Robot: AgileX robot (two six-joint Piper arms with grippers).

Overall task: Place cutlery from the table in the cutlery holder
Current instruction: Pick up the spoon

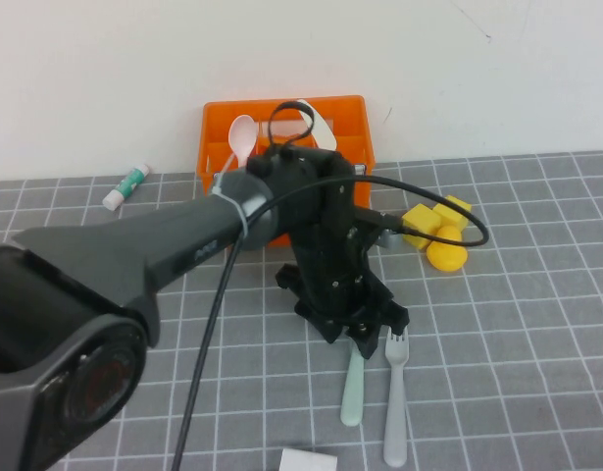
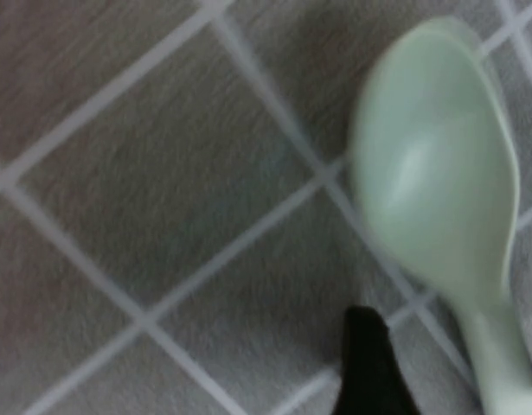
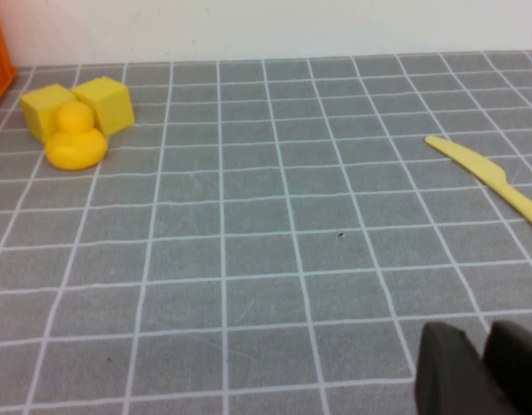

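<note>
The orange cutlery holder [image 1: 352, 126] stands at the back of the table [image 1: 517, 324]. A pale pink spoon [image 1: 242, 135] and a white piece [image 1: 319, 122] stand in it. A mint green spoon [image 1: 353, 388] and a grey fork [image 1: 396, 402] lie side by side near the front. My left gripper [image 1: 352, 339] is low over the mint spoon's bowl [image 2: 439, 181], open; one black finger [image 2: 369, 363] stands beside the spoon's neck without holding it. My right gripper [image 3: 482, 346] is shut and empty, high over the table. A cream-yellow knife [image 3: 486, 177] lies ahead of it.
Yellow cubes and a yellow duck [image 1: 440, 235] sit right of the holder, and the duck [image 3: 75, 143] also shows in the right wrist view. A white-and-green glue stick [image 1: 125, 186] lies at the back left. A white object [image 1: 309, 459] pokes in at the front edge.
</note>
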